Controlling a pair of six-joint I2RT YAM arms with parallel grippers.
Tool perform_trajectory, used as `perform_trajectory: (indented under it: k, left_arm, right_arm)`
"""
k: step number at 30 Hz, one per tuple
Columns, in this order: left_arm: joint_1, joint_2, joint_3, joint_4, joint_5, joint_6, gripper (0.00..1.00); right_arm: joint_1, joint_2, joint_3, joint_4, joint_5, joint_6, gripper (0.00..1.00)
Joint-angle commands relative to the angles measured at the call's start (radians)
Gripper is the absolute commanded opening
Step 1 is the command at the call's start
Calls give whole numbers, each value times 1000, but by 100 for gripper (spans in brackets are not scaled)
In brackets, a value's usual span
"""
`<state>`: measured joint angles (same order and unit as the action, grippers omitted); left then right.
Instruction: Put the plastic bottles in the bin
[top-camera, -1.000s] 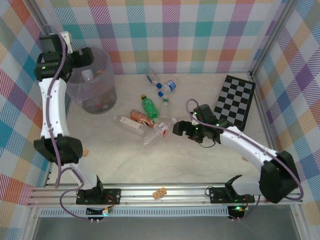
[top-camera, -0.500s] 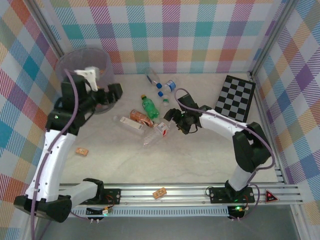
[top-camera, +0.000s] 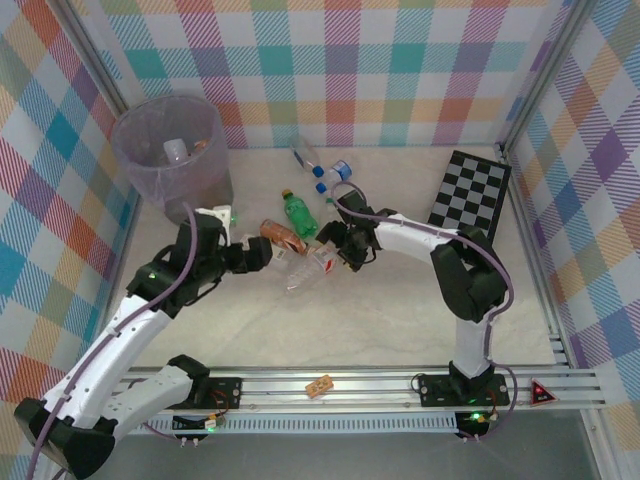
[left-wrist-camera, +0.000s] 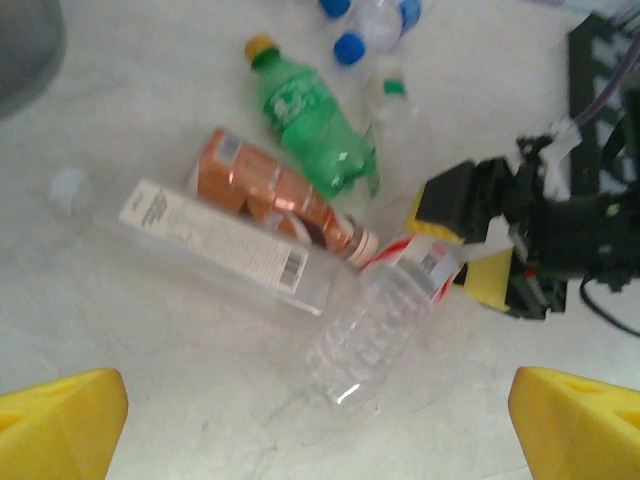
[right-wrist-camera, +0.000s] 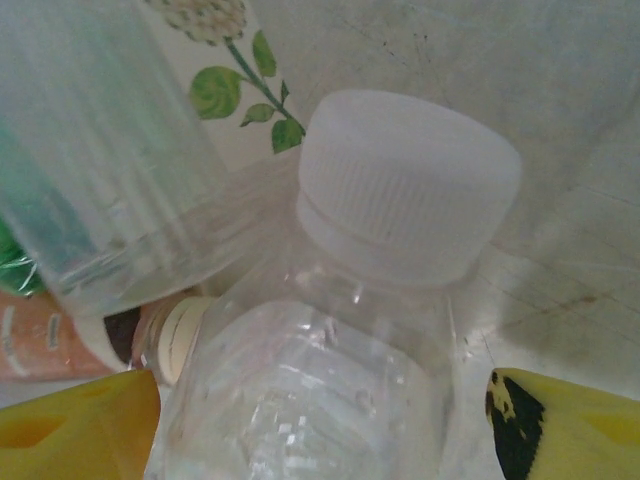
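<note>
Black-and-white checkerboard (top-camera: 470, 200) at two o'clock, close to the right plaid wall (top-camera: 590, 150). Small tan wooden block (top-camera: 320, 385) at six o'clock, resting on the metal rail (top-camera: 380, 392).

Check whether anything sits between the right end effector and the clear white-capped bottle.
Nothing visible does. The clear plastic bottle with the white cap lies between the open yellow fingers of the right end effector. A clear bottle with a leaf-print label and a copper bottle's cream cap crowd one side.

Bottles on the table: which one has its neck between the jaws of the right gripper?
The clear ribbed bottle with the white cap and red-and-white label; the green bottle and copper bottle lie outside those jaws.
</note>
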<state>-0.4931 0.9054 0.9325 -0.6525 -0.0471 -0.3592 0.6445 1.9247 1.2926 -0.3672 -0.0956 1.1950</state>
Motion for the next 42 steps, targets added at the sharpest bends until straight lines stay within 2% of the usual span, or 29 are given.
perform_trajectory:
  k: [1,7,13,17,21,24,27,33,37,42]
  left_arm:
    - [-27,-29,-50,26,-31,-68,98]
    - [-60,-24,-40,31,-43,-82,98]
    - [-98,23,-20,35,-33,-87,98]
    - [-130,51,1,40,-18,-92,99]
    - [-140,81,38,61,94,-76,100]
    - [-142,102,35,142,253,-71,100]
    - [-151,129,35,207,343,-78,100]
    - [-185,207,16,366,482,-106,100]
    - [-230,276,15,453,494,-105,100]
    - [-251,337,40,412,388,-80,100]
  right_arm:
    - [12,32,37,15,13,34,83]
    - [12,50,32,31,9,44,70]
    - [12,-27,-19,14,35,6,55]
    - [12,-116,-55,-36,54,-57,54]
    - [11,-245,-91,-108,94,-220,52]
    - [8,-307,-80,-175,61,-419,50]
    - [6,-347,-59,-244,24,-556,47]
    - [-9,-423,-41,-230,-97,-643,43]
    - [-17,-442,-21,-170,-190,-616,42]
    - [-25,-445,7,-117,-259,-582,41]
